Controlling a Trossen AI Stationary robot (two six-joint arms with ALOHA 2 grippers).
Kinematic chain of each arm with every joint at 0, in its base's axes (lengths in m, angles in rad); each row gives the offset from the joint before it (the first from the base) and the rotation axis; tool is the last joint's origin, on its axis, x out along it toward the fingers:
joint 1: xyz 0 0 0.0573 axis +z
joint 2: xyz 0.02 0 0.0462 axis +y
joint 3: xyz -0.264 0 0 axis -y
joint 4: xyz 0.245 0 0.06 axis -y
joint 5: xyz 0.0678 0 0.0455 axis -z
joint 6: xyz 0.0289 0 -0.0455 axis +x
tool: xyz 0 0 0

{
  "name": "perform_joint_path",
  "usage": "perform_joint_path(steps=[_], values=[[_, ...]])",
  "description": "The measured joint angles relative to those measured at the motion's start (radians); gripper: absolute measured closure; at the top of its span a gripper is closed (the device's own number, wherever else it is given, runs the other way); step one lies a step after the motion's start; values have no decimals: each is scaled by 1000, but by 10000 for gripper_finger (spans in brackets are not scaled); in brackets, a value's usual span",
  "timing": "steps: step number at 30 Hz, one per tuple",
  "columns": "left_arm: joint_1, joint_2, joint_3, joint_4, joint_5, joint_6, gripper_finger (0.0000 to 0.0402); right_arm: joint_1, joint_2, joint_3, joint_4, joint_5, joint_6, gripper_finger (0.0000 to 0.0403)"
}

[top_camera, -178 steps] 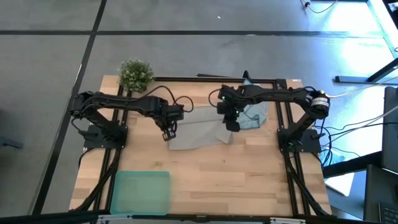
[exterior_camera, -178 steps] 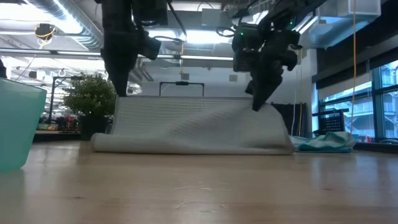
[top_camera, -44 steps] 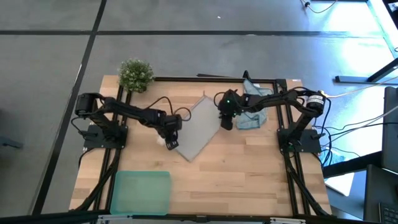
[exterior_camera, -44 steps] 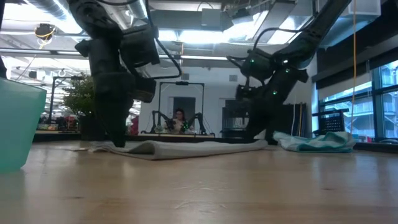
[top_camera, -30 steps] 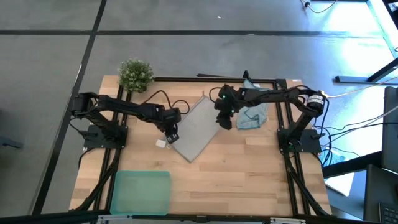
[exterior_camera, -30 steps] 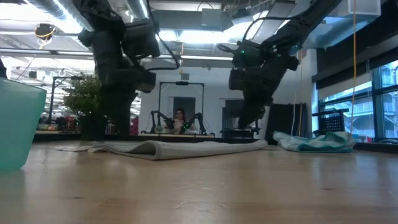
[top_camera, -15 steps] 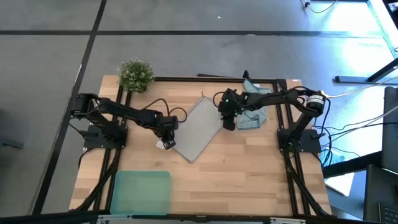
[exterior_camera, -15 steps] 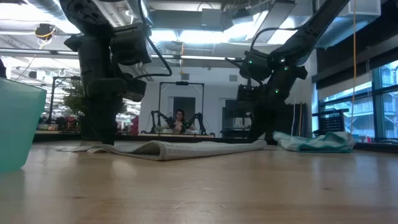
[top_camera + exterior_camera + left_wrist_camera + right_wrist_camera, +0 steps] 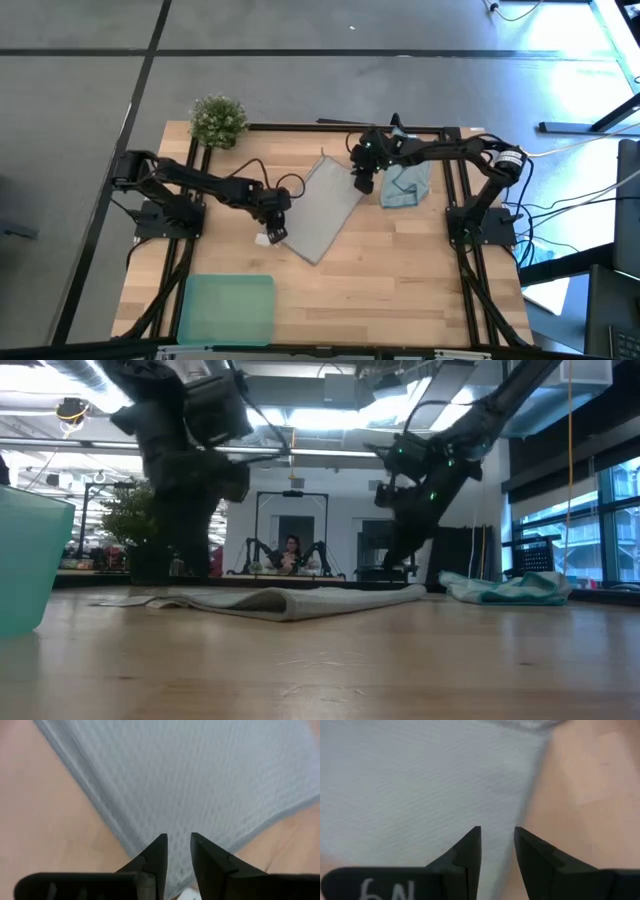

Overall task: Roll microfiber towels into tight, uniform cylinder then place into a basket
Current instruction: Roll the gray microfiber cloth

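The pale grey microfiber towel (image 9: pixel 322 208) lies flat and folded on the table, slanting from the far middle toward the near side. A white tag (image 9: pixel 263 240) sticks out at its left edge. My left gripper (image 9: pixel 272 232) points down over that left edge near the towel's near end (image 9: pixel 178 837), its fingers a little apart. My right gripper (image 9: pixel 362 183) hovers open over the towel's far right corner (image 9: pixel 497 830). The light blue towel (image 9: pixel 405 183) lies crumpled at the far right. The mint-green basket (image 9: pixel 227 308) stands at the near left. My left gripper comes from above, pointing down, with its fingertips (image 9: pixel 157 845) over the grey towel's left edge (image 9: pixel 130 845) near the near corner. Nothing is between the fingers. Whether the tips touch the cloth I cannot tell.
A small potted plant (image 9: pixel 218 118) stands at the table's far left corner. Black frame rails (image 9: pixel 455 200) run along the table's sides. Bare wood (image 9: pixel 400 280) lies between the grey towel and the near edge. A person (image 9: pixel 290 552) sits far behind the table.
My left gripper has gone a little toward the table's near edge along the towel's left edge. My right gripper dipped and then went toward the far edge, to the towel's far right corner. The grey towel's near end has shifted slightly toward the table's right.
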Motion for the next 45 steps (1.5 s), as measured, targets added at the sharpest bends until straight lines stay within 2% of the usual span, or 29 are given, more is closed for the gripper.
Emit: perform_joint_path(steps=[4,6,8,15,20,30,36,39,45], values=[[8,-16,8,3,-5,31,321,1,-7,46,-188,-176,22,285],[3,-12,8,7,-7,34,321,1,-7,39,-214,-260,46,285],[-3,10,8,12,-10,39,321,2,-3,13,-206,-297,48,285],[-15,83,-6,38,3,60,321,1,50,-42,-94,-207,70,285],[-14,129,-1,54,15,63,321,-4,96,-40,-52,-203,70,285],[-19,141,-4,136,90,61,321,-25,133,-42,109,-189,50,285],[-24,142,-6,164,96,59,321,-49,135,-38,170,-77,47,285],[-14,118,-5,136,79,59,321,-57,131,-14,144,-95,47,285],[6,35,6,75,-42,59,321,-55,94,55,30,-217,49,285]])
